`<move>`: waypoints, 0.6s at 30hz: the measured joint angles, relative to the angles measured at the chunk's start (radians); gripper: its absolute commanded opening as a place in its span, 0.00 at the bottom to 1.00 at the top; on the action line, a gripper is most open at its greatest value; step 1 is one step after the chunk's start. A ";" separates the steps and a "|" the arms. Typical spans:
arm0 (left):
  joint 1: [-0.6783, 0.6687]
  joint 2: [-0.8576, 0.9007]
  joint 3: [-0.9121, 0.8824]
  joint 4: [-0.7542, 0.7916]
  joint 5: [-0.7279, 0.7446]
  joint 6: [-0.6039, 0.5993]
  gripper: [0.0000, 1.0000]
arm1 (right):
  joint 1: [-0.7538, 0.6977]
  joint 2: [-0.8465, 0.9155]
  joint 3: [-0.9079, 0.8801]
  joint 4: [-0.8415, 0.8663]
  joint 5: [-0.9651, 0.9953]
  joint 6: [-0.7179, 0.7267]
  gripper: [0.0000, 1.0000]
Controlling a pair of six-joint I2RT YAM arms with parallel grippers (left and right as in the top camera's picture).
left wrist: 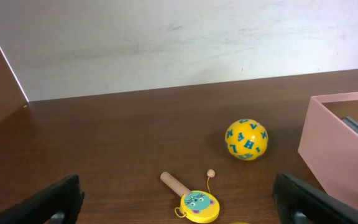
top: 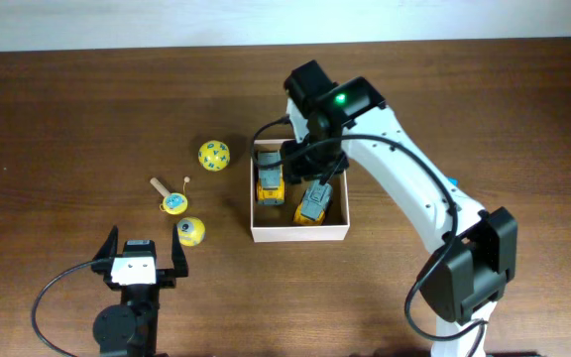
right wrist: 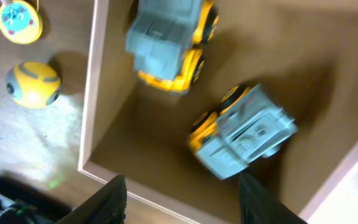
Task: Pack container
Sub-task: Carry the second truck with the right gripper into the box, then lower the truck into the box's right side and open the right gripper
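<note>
While left tool (top: 143, 248) gapes wide and right tool (right wrist: 184, 199) is half open, a blue-lettered ball (left wrist: 246, 139) sits near the container (top: 300, 235).

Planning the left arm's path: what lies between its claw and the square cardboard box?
A small yellow-and-grey ball; a yellow hand-drum toy lies just off that line. The overhead view shows it.

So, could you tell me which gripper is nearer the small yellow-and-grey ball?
Left. The left gripper sits open right beside the ball; the right gripper hangs over the container.
</note>
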 measured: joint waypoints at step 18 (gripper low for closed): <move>0.000 0.000 0.000 0.000 0.000 0.000 0.99 | 0.035 0.000 -0.199 0.124 0.133 0.404 0.62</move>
